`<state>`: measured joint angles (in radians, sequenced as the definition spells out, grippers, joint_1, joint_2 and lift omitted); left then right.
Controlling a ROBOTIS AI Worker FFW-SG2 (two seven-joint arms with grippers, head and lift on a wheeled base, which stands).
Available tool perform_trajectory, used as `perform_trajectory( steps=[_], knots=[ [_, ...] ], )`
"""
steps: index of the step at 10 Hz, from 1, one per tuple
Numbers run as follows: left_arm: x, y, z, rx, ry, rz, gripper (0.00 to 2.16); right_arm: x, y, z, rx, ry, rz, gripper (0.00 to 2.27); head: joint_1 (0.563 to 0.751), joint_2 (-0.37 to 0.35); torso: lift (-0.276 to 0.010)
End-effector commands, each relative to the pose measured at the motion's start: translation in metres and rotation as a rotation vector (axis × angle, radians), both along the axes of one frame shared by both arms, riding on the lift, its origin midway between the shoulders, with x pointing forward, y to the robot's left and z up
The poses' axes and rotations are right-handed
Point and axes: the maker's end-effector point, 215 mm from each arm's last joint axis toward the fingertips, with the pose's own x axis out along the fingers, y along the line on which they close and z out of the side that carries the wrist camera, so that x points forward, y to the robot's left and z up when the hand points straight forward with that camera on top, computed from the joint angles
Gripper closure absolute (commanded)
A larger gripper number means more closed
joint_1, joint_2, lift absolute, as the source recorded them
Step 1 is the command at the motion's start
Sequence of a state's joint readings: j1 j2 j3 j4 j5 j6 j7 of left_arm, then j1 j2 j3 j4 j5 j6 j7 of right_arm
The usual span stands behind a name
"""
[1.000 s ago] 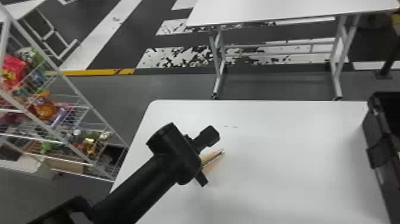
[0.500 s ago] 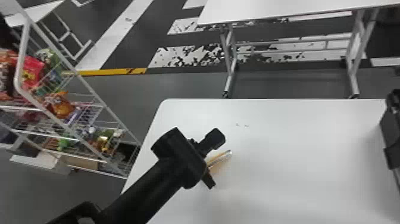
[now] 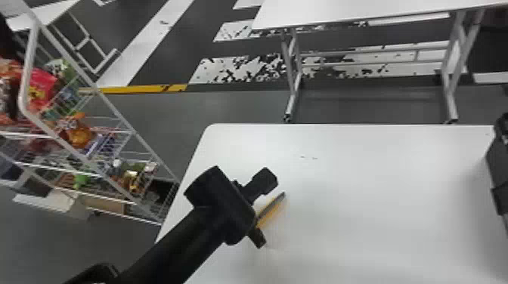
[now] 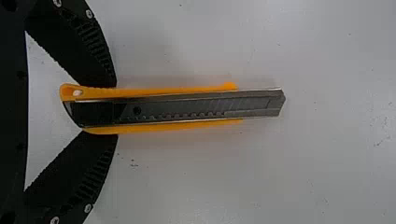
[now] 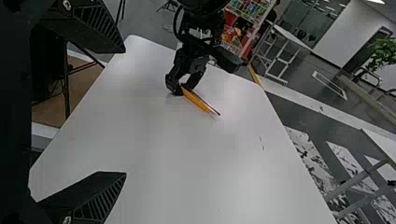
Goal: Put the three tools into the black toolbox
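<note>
In the head view my left gripper stands over the left part of the white table, shut on a yellow utility knife. The left wrist view has the left gripper with its two fingers against the sides of the knife, near one end; the metal blade channel points away. The knife looks tilted in the right wrist view. My right gripper is open over the table, nothing between its fingers. Part of the black toolbox stands at the table's right edge in the head view.
Left of the table is a white wire rack holding colourful packages. A second white table stands farther back. The left arm reaches across the near left table edge.
The head view has swung left, so the toolbox sits farther toward the right edge. Relative to the table, the left gripper with the knife has shifted slightly toward the near left.
</note>
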<state>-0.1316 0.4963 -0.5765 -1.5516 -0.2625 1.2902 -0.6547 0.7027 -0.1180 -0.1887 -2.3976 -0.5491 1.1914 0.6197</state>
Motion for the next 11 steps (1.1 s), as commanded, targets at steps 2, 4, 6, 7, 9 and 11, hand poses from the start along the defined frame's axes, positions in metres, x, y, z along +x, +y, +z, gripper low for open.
perform_trajectory(
  steps=[2,4,6,7,9,11],
  knots=[
    [0.000,0.003,0.037,-0.046,-0.012,0.094,0.01,0.002,0.000,0.000,-0.002,-0.004,-0.002,0.06,0.695,0.350,-0.051],
    [0.000,0.001,0.061,-0.092,-0.012,0.162,0.01,0.005,0.002,0.001,-0.004,-0.011,0.001,0.06,0.695,0.350,-0.051],
    [0.022,-0.004,0.073,-0.153,-0.039,0.163,0.02,0.004,0.003,0.001,-0.002,-0.009,0.003,0.06,0.695,0.350,-0.051],
    [0.036,-0.012,0.073,-0.183,-0.047,0.140,0.02,0.003,0.002,0.000,-0.004,-0.006,0.002,0.06,0.695,0.350,-0.051],
    [0.071,-0.030,0.072,-0.233,-0.055,0.090,0.07,-0.004,-0.003,-0.002,-0.001,0.008,-0.002,0.06,0.695,0.350,-0.051],
    [0.082,-0.055,0.072,-0.250,-0.032,0.034,0.08,-0.004,-0.010,-0.004,-0.010,0.011,-0.014,0.06,0.695,0.299,-0.051]
  ],
)
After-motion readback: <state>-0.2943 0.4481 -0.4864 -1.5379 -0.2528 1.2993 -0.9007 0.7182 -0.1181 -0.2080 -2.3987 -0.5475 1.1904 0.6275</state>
